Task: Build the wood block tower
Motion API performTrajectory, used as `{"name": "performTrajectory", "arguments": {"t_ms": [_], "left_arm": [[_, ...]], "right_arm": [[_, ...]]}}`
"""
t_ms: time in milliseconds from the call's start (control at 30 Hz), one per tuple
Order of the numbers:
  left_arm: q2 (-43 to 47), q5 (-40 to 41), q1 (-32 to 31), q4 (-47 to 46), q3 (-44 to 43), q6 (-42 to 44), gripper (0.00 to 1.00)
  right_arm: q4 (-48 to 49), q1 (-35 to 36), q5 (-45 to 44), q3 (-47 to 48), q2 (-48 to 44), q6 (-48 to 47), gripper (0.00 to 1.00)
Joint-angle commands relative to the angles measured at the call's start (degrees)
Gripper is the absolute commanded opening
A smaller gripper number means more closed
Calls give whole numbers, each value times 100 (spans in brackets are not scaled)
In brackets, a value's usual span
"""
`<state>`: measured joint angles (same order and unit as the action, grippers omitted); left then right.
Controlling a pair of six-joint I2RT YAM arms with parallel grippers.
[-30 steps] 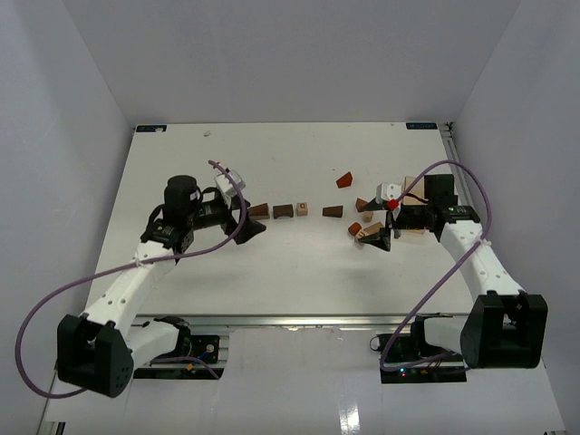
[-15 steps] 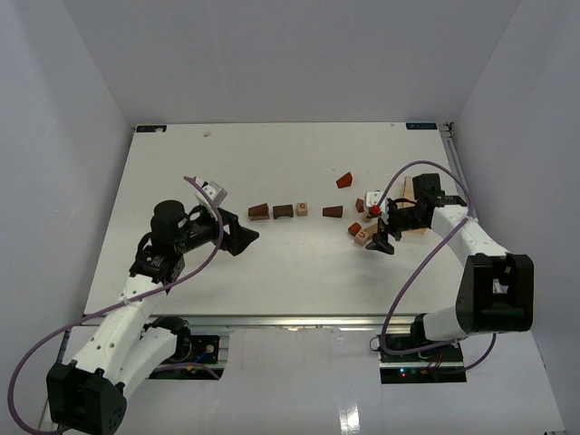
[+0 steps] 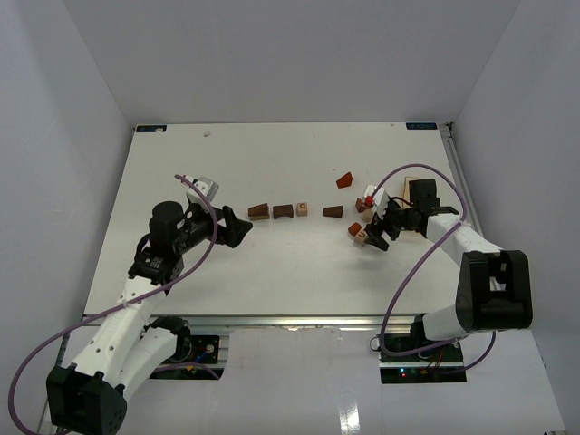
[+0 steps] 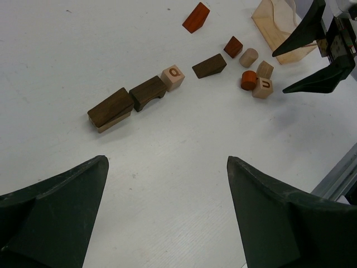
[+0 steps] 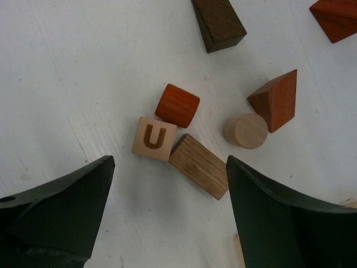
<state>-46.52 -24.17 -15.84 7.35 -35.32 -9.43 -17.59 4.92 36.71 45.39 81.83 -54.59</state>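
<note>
The left gripper [image 3: 237,228] is spread wide and holds nothing. It hangs over bare worktop [image 3: 181,163], near the left end of a row of blocks [image 3: 283,211]. The right gripper [image 3: 379,234] is spread too and empty, its fingers [image 5: 61,201] either side of a small cluster, with no contact showing.

No tower stands; the blocks lie low on the worktop. Four form a row whose long axis runs left to right in the top view: a dark bar [image 4: 110,106] on a tan piece, a dark arch [image 4: 148,92], an O cube [image 4: 173,78] and a dark wedge [image 4: 209,65].

The cluster sits past the row's right end. A U cube [image 5: 154,138], letter up, lies just beside an orange cylinder [image 5: 177,105] and a tan bar [image 5: 199,166], whose long axis runs diagonally in the right wrist view. A tan cylinder [image 5: 245,130] shows its round end, just beside a reddish wedge [image 5: 275,99]. A red wedge [image 3: 344,179] lies apart, farther back.
</note>
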Motion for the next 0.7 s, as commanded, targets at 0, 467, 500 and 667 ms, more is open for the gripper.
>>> {"name": "performTrajectory", "arguments": {"t_ms": [0,467,500,667], "left_arm": [[211,238,29,-47,58,-78,98],[159,176,37,-25,69,-59,98],[147,176,37,-38,69,-66,98],[109,120,37,-32,63,-58,98]], "right_arm": [[405,290,-307,58,149,468,87],[659,626,-938,136,501,1180,80],[653,639,-944,130,507,1186,79],[571,660,-972,93,542,1137,66]]}}
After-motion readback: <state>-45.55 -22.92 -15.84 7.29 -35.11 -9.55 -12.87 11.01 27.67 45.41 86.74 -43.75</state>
